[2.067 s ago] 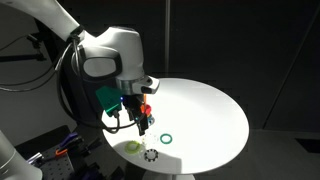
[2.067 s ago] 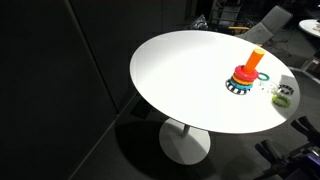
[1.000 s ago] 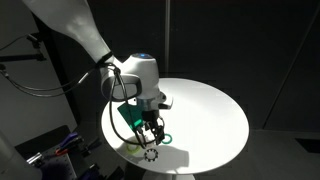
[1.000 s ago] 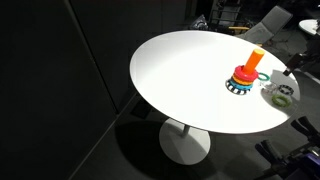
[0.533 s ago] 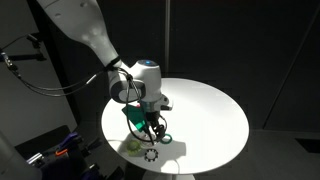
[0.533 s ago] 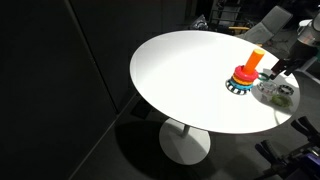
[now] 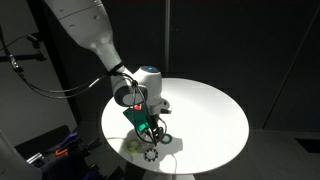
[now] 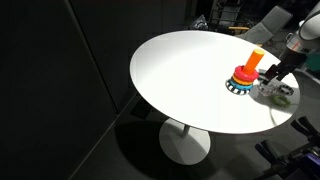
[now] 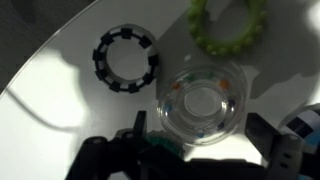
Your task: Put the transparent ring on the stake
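Item: hand [image 7: 152, 132], lowered close over the round white worktop [image 8: 180, 70]. State: fingers [image 9: 105, 158] spread wide, holding nothing.

Item: transparent ring [image 9: 200, 103], lying flat on the worktop just ahead of the palm, between the two spread fingers; whether either touches it cannot be told. Small coloured specks show inside its clear outline.

Item: black dotted ring [image 9: 126, 60], flat on the worktop, beyond the hand and to the side of the transparent ring, apart from it.

Item: yellow-green beaded ring [image 9: 228, 25], farther ahead of the hand, past the transparent ring.

Item: stake [image 8: 247, 70], upright, just beside the hand in an exterior view.
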{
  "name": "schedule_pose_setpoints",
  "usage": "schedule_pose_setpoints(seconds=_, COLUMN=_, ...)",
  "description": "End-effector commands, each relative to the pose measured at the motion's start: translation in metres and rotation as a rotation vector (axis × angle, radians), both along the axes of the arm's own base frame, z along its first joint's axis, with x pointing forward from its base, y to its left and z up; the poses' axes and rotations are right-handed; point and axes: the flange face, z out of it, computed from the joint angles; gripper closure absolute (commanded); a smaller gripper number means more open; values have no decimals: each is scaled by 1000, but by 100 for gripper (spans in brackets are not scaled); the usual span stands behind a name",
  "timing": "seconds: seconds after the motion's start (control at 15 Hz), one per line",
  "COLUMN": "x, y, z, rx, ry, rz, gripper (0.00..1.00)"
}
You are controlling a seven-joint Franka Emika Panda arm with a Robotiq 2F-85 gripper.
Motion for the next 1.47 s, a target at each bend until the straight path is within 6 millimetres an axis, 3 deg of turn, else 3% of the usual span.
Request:
schedule_pose_setpoints(seconds=0.0, x=6, y=2, z=-5, rx=-6, ry=-4, rz=33, gripper=0)
schedule_pose_setpoints(seconds=0.73, x=8, y=14, z=-14, rx=-25, ry=-2, rz=86, gripper=0)
schedule_pose_setpoints(seconds=1.4, x=4, y=10, z=-16, rx=-44, ry=10, rz=103, gripper=0)
